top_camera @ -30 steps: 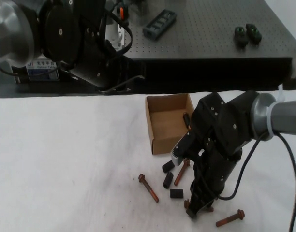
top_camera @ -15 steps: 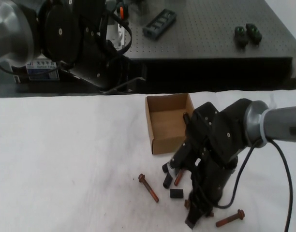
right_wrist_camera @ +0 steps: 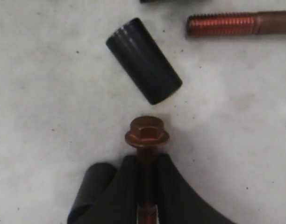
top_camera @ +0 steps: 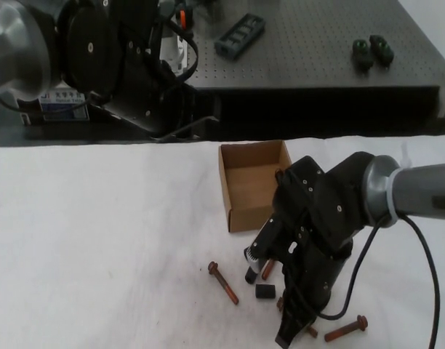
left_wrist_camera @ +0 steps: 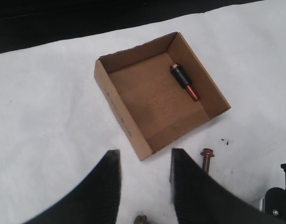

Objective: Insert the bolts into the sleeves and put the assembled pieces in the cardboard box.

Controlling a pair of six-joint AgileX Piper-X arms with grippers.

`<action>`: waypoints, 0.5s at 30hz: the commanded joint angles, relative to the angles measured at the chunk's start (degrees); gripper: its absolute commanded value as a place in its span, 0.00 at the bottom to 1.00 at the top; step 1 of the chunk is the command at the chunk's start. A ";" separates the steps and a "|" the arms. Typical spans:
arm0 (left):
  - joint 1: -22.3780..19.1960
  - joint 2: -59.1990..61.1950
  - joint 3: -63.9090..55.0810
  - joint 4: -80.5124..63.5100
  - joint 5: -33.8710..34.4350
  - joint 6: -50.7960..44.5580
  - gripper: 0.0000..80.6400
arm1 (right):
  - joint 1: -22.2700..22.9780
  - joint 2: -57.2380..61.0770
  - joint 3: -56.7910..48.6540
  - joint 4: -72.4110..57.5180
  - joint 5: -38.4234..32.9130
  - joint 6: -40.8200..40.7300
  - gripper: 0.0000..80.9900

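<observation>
Your right gripper (right_wrist_camera: 146,161) pinches a copper-coloured hex-flange bolt (right_wrist_camera: 146,132) by its shank, smooth black sleeve (right_wrist_camera: 144,60) just off its head; left gripper (left_wrist_camera: 145,154) stands open.

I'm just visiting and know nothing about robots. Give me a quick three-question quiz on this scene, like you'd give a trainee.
1. Pick one: how many assembled pieces lie in the cardboard box? A none, B one, C three.
2. True or false: the left tool is shut.
3. What does the right tool grip?
Key: 1 B. 2 False, it is open. 3 A bolt, by its shank.
</observation>
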 commanded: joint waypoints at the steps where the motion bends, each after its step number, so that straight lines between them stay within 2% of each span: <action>1: 0.08 -0.70 -0.09 -0.13 1.34 1.71 0.33 | -0.49 1.85 0.99 -3.55 1.44 -0.08 0.04; 6: -1.15 0.46 -0.09 1.45 5.19 5.13 0.33 | -3.98 -1.14 0.99 -4.25 2.14 6.20 0.04; 9: -2.77 2.83 -0.25 1.21 6.73 6.30 0.33 | -7.89 -5.53 0.99 -1.95 0.71 9.11 0.04; 15: -8.16 11.45 -2.60 1.47 7.21 7.31 0.33 | -14.69 -16.21 0.99 1.44 -0.26 11.77 0.04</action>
